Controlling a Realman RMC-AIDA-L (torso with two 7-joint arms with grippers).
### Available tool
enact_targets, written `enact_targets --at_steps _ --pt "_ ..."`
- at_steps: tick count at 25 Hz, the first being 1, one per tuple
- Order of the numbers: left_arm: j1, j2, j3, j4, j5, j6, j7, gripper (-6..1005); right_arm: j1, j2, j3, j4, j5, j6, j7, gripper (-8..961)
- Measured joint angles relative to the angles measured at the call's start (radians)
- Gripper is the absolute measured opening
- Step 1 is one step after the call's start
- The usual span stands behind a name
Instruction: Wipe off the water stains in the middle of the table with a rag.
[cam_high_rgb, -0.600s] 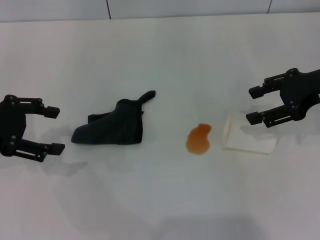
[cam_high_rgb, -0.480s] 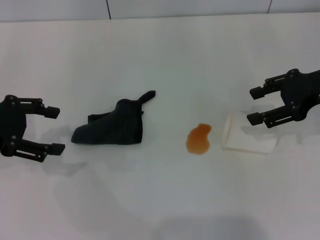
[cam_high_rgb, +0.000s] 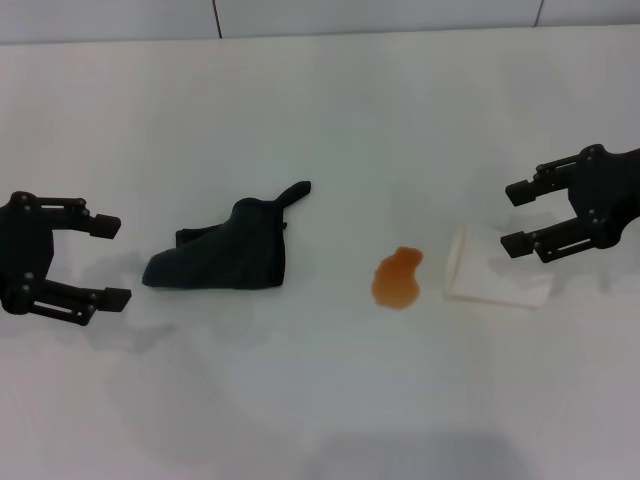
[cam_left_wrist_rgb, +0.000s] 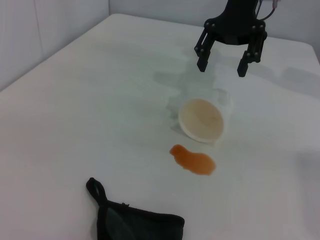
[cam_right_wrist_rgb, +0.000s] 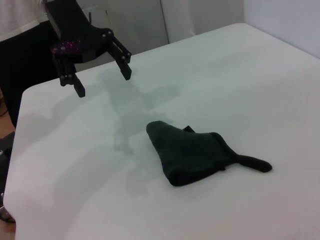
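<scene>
You are at the very start: the dark rag (cam_high_rgb: 225, 253) lies crumpled and untouched on the counter (cam_high_rgb: 320, 110), left of the orange-brown puddle (cam_high_rgb: 398, 278), well apart from it. Your left pincer (cam_high_rgb: 105, 260) hovers spread wide beside the rag, holding nothing; the right pincer (cam_high_rgb: 517, 217) hangs open over a tipped white cup (cam_high_rgb: 492, 275). Next, bring the left pincer over the rag and close on its bunched middle.

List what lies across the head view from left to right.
left gripper → dark rag → orange-brown puddle → tipped white cup → right gripper. All but the grippers sit on the white table.
</scene>
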Motion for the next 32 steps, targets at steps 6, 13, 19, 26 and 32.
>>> enact_targets --at_steps 6,13,19,26,32 --pt "0.0 0.0 0.0 0.0 0.0 0.0 0.002 879 -0.002 0.0 0.001 0.0 0.0 -0.002 0.003 732" --pt "0.0 0.002 0.0 0.0 0.003 0.003 0.005 879 0.021 -0.008 -0.043 -0.02 -0.023 -0.023 0.072 734" --pt "-0.005 0.004 0.001 0.0 0.009 0.003 0.003 879 0.047 -0.004 -0.084 -0.081 -0.091 -0.047 0.16 736" --pt "-0.012 0.006 0.015 0.006 0.012 0.005 0.007 880 0.124 -0.006 -0.159 -0.123 -0.167 -0.086 0.294 819" --pt "-0.014 0.006 0.045 0.007 0.012 0.004 0.007 880 0.191 0.024 -0.2 -0.131 -0.262 -0.089 0.34 872"
